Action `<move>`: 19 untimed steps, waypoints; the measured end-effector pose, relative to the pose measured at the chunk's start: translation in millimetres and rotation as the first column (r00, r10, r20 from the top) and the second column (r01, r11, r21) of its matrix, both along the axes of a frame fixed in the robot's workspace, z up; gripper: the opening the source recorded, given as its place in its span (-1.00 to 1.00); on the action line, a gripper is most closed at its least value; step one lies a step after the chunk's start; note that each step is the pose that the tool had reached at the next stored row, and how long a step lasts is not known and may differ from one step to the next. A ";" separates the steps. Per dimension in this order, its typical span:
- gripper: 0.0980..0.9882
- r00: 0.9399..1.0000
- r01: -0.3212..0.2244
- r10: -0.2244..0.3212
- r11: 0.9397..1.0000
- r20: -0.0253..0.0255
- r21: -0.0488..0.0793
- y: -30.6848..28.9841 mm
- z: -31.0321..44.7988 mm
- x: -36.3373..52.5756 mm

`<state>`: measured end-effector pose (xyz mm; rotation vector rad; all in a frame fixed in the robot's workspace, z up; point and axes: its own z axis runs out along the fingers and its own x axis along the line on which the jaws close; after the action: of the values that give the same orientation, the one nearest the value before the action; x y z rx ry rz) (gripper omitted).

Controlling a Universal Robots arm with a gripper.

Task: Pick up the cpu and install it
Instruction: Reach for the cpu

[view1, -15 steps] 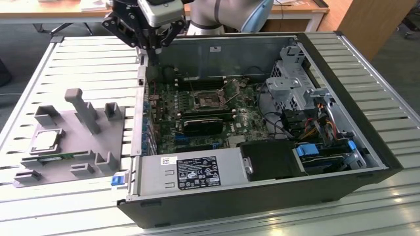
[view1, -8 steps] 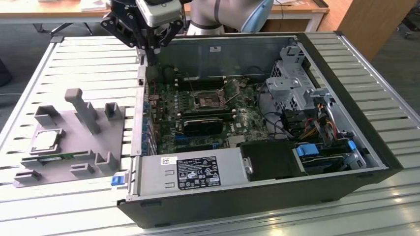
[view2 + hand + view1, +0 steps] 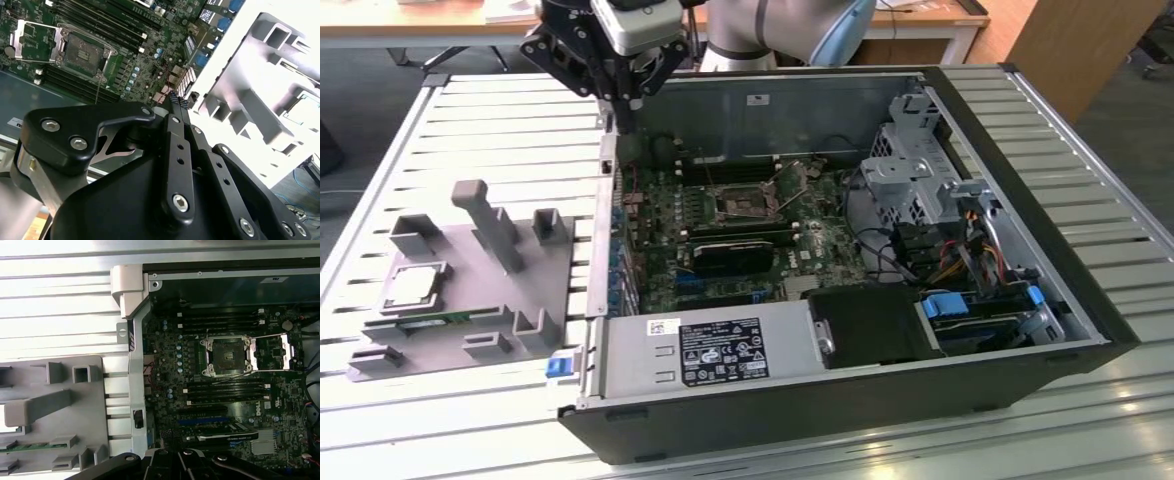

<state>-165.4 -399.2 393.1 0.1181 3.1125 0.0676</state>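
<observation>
- The hand [image 3: 624,118] hangs over the far corner of the open case [image 3: 854,400] on the exterior view's left, its fingers [image 3: 175,130] together and holding nothing.
- The cpu [image 3: 414,285] lies flat in the grey fixture [image 3: 507,235] on the surface, well apart from the hand, further to that view's left and nearer.
- The empty socket [image 3: 747,205] sits inside the case.

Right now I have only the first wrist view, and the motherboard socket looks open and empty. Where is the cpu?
Observer: The cpu lies flat in the grey holder, on the exterior view's left of the computer case.
Reviewer: Is the pincer carrying anything?
Observer: No. In the second wrist view the pincer is shut, with nothing between its tips.
Reviewer: Is it close to the chip?
Observer: No. In the exterior view it hangs near the case's far corner on that view's left, well apart from the cpu.
</observation>
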 end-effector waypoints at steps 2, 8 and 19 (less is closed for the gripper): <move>-0.98 1.000 0.000 0.000 1.000 0.000 0.000 0.0 0.0 -0.9; -0.98 1.000 0.000 0.000 1.000 0.000 0.000 0.0 0.0 -4.1; -0.98 1.000 0.000 0.000 1.000 0.000 0.000 0.0 0.0 -15.7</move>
<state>-181.2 -399.2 393.1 0.1179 3.1126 0.0676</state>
